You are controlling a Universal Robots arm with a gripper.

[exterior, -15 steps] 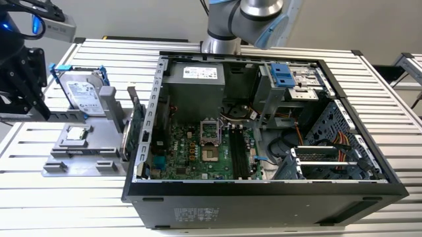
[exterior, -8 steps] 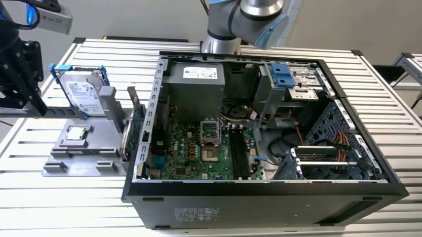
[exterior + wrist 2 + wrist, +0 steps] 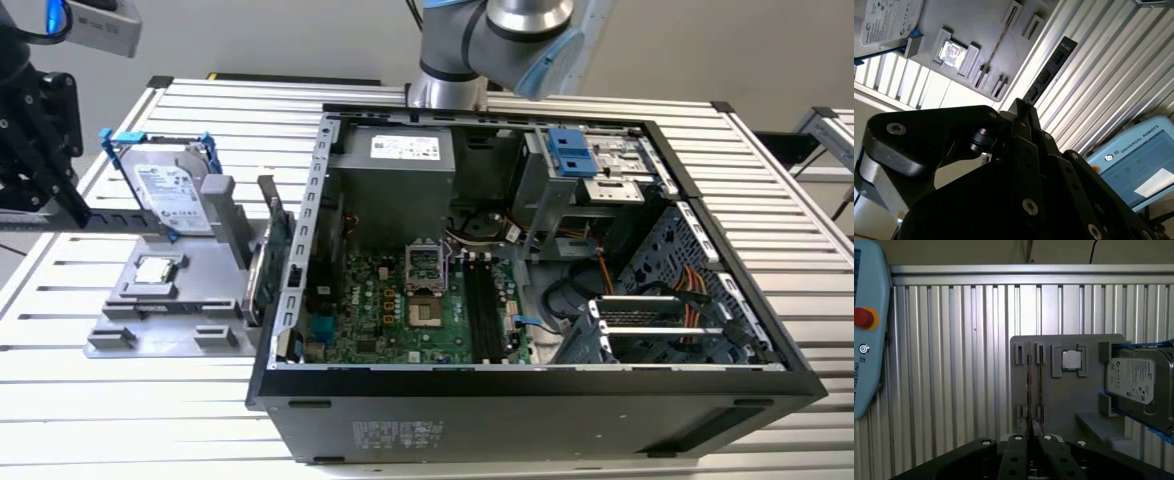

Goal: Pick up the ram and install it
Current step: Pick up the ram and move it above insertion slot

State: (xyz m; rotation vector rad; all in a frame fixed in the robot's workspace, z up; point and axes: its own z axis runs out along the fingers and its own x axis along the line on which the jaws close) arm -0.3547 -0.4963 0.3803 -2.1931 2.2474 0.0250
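Black gripper (image 3: 1024,107) is clenching the ram (image 3: 1051,67) by its middle, edge-on between its fingers, probably to leave the rest free; the stick is hanging near the grey holder (image 3: 969,20), above the table (image 3: 1104,75).

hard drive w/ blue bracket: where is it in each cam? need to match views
Exterior view: hard drive stands on edge on the gray holder, exterior view's left of the case.
First wrist view: at the holder's edge, past the chip from the slots.
Second wrist view: at the holder's end, next to the chip.
Shared landmark: the square chip on the holder.
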